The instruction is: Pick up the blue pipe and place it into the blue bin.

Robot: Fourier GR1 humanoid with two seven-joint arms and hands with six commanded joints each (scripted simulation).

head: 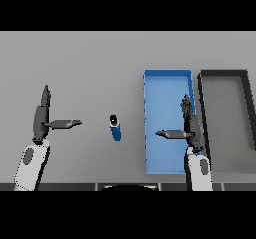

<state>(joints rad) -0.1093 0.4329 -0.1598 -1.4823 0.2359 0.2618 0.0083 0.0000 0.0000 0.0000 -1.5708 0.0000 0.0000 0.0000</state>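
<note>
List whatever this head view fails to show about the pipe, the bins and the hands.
- Blue bin: its right wall and part of the floor sit behind the right robot hand.
- Dark bin: its right side runs off the picture's edge.
- Blue pipe: too small to tell whether its dark end is hollow.
- Left robot hand: fully visible.

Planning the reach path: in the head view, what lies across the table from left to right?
Left hand → small blue pipe → open blue rectangular bin, with the right hand over its right edge → dark grey rectangular bin.
</note>
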